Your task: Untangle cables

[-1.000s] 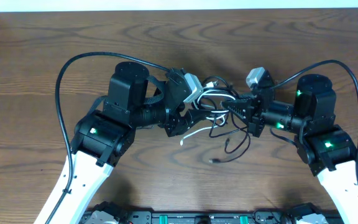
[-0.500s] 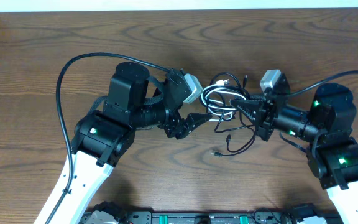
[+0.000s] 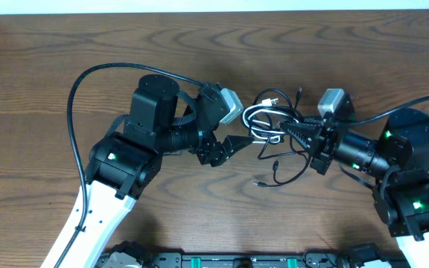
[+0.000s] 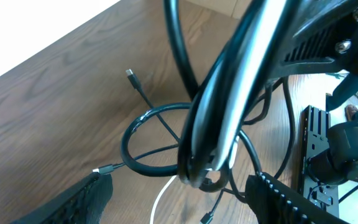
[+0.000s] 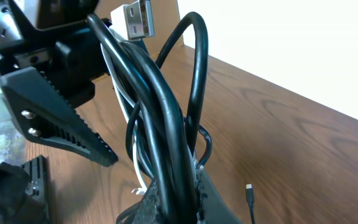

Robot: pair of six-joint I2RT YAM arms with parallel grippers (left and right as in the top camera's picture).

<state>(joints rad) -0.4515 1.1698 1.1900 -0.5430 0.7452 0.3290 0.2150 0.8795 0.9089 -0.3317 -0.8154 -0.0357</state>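
Obs from overhead + both wrist views.

**Cables** (image 3: 265, 123): 1 knotted clump, abt mid-table, slightly nearer the far edge than the near edge, between the 2 arms. Mostly black cords. 1 white cable (image 3: 253, 113) loops through the left side of the clump.

**R arm:** right gripper (image 3: 286, 129) is clenched on the clump from the right.
- In its wrist view the black cords rise straight out of the closed fingertips at the bottom of frame, w/ a white strand running alongside.
- That part of the clump is pinched and held up off the wood.
- A silver USB-A plug (image 5: 135, 14) sticks out at the top of the bunch.

**L arm:** left gripper (image 3: 242, 129) is released, jaws wide apart, at the left side of the clump.
- In its wrist view the 2 ribbed fingers (image 4: 73, 200) sit at the bottom corners of frame, w/ the bunch hanging in front of the gap.
- Can't tell from there whether any cord touches a pad.
- In the right wrist view 1 of those ribbed fingers is just beside the bunch, apart from it.

**Loose ends:**
- 1 black loop (image 3: 298, 179) trails from the clump toward the near edge and hangs above the table (image 3: 88, 45). It ends in a small plug (image 3: 260, 183).
- The left wrist view shows a round coil (image 4: 143, 124) hanging in the air as part of the raised bunch, and a thin cord w/ a tiny connector (image 4: 130, 73) pointing away from it.
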